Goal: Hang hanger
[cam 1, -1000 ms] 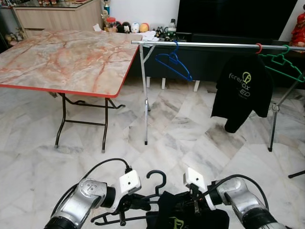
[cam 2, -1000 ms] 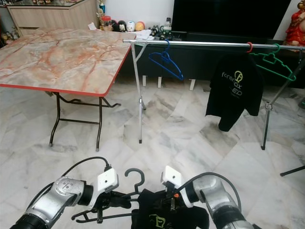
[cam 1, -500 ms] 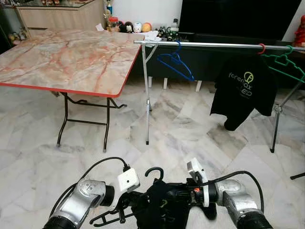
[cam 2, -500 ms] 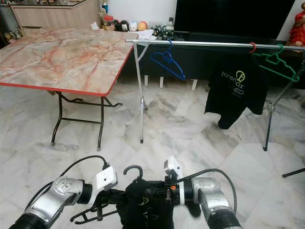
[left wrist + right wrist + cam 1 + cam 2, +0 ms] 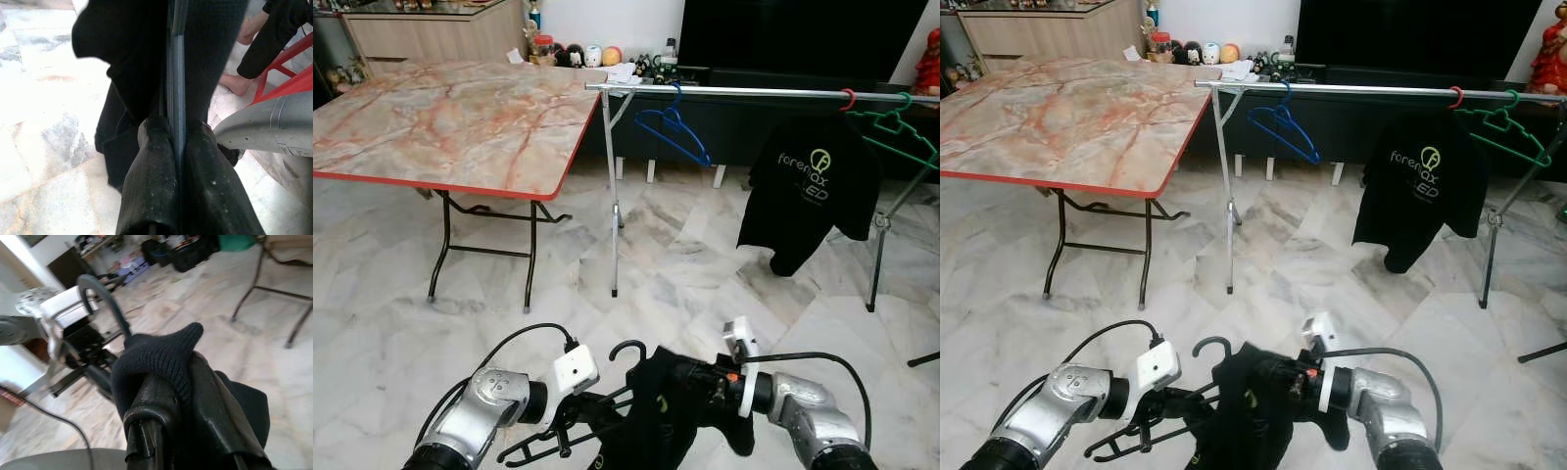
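A black hanger (image 5: 628,348) is held low in front of me, hook up, with a black shirt (image 5: 656,426) draped over it. My left gripper (image 5: 570,423) is shut on the hanger's bar (image 5: 176,73), the fingers (image 5: 151,171) pressed either side of it. My right gripper (image 5: 693,376) is shut on a fold of the shirt's knit fabric (image 5: 161,357) just right of the hook. Farther ahead stands the silver clothes rail (image 5: 744,92).
On the rail hang a blue hanger (image 5: 672,125), a black printed shirt (image 5: 808,186) and a green hanger (image 5: 901,125). A marble-topped folding table (image 5: 450,117) stands at the left. A person's foot (image 5: 237,83) and a red frame (image 5: 288,73) are near my right side.
My right gripper has drawn the shirt up from the floor side, bunched it by the hook, then moved right with the fabric. The left gripper has kept hold of the hanger.
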`<state>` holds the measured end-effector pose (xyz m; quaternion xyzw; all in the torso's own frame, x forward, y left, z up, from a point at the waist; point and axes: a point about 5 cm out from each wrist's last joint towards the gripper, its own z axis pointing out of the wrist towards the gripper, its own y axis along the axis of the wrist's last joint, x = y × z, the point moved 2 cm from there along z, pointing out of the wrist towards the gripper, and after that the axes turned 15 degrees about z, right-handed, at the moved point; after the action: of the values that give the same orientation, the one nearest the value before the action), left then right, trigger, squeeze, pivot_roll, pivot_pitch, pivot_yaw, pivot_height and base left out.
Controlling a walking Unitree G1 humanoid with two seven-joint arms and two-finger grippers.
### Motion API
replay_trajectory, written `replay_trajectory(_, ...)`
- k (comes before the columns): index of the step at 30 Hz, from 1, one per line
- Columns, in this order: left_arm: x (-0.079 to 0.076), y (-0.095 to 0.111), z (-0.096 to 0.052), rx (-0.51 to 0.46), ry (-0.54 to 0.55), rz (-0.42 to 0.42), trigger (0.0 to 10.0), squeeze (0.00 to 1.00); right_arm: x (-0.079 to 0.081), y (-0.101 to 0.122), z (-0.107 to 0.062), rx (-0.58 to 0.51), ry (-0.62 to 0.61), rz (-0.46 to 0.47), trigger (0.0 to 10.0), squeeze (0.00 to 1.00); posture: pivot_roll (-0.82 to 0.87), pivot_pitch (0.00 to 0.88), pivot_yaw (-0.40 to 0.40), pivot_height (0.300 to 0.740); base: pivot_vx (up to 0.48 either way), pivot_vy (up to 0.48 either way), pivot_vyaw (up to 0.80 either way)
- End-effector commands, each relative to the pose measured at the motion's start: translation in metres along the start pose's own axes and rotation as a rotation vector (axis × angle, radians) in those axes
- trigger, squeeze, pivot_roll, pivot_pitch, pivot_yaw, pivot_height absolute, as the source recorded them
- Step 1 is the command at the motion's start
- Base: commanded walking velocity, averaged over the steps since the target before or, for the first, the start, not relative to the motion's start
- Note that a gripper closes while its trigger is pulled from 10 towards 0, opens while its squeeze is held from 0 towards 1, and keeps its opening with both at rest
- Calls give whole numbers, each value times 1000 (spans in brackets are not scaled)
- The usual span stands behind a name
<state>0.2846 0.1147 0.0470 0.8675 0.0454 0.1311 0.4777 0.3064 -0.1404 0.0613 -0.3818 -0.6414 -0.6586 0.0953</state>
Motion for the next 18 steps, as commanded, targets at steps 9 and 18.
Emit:
replay_trajectory(9,1,2,2,-16,38,-3,0,0,-5,3,-12,-212,-126,2,0,0,27,58,8,740,0,0,0)
replay_trajectory(18,4,5,3,-31,56,-5,0,0,-1,14,-8,-381,-123,42,0,0,24,55,12,740,0,0,0)
